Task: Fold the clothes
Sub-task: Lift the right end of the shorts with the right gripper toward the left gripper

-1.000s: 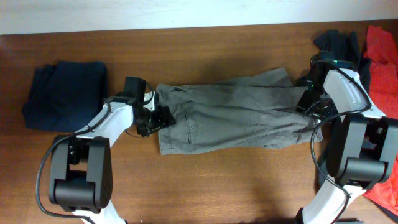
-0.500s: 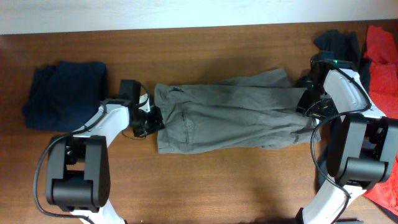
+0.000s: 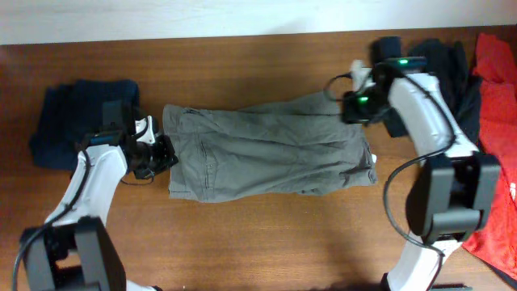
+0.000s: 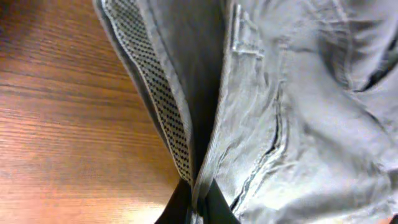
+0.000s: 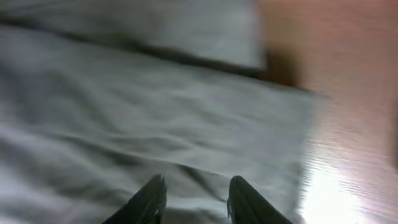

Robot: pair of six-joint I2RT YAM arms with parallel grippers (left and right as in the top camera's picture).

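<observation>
The clothes in play are grey-khaki trousers (image 3: 266,149), lying flat across the middle of the table with the waistband to the left and the leg ends to the right. My left gripper (image 3: 164,153) is shut on the waistband edge. In the left wrist view the trousers (image 4: 298,112) fill the right part of the frame, and the gripper (image 4: 199,208) pinches the hem beside the dotted lining. My right gripper (image 3: 354,105) hovers over the upper leg near its end. In its blurred wrist view the gripper (image 5: 196,199) is open over the grey cloth (image 5: 155,112).
A folded dark navy piece (image 3: 77,121) lies at the far left, close behind my left arm. Black garments (image 3: 440,56) and a red one (image 3: 494,61) are heaped at the right edge. Bare wooden table (image 3: 266,234) runs along the front.
My left gripper shut on the waistband and drew the trousers to the left. My right gripper moved up and left from the leg ends, and its fingers have come closer together.
</observation>
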